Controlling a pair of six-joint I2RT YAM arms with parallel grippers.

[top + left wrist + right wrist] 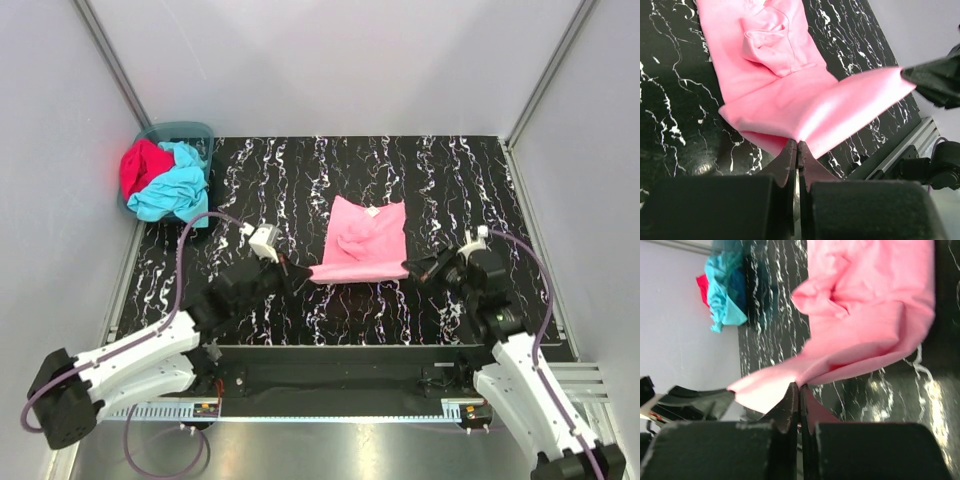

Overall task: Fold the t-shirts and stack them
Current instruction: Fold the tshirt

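- Light pink cotton t-shirt [362, 240]: lies at the centre of the black white-veined table top [450, 180], with its neck end towards 12 o'clock. A white neck label [372, 209] shows at that far edge.
- The far part of this shirt rests on the table. Loose fabric is bunched into a rumpled fold on its left half.
- The near hem is lifted off the surface and stretched in a band between the two grippers.
- Left gripper [303, 270]: at 7 o'clock of the pink shirt, with both fingers pressed together on the near-left corner of the hem. The left wrist view shows the pink cloth [790, 100] pinched between the closed fingertips [790, 155].
- Right gripper [413, 268]: at 5 o'clock of the pink shirt, clamped in the same way on the near-right corner. The right wrist view shows the fabric [875, 305] running into the closed fingertips [807, 400].
- Turquoise cotton t-shirt [175, 190]: crumpled in a heap at the 10 o'clock corner of the table, spilling over the front of the teal plastic basket [190, 130].
- Crimson red cotton t-shirt [140, 165]: bunched up and touching the turquoise shirt on its 9 o'clock side, in the same basket.
- Both basket shirts are unfolded and lie well apart from the pink shirt.
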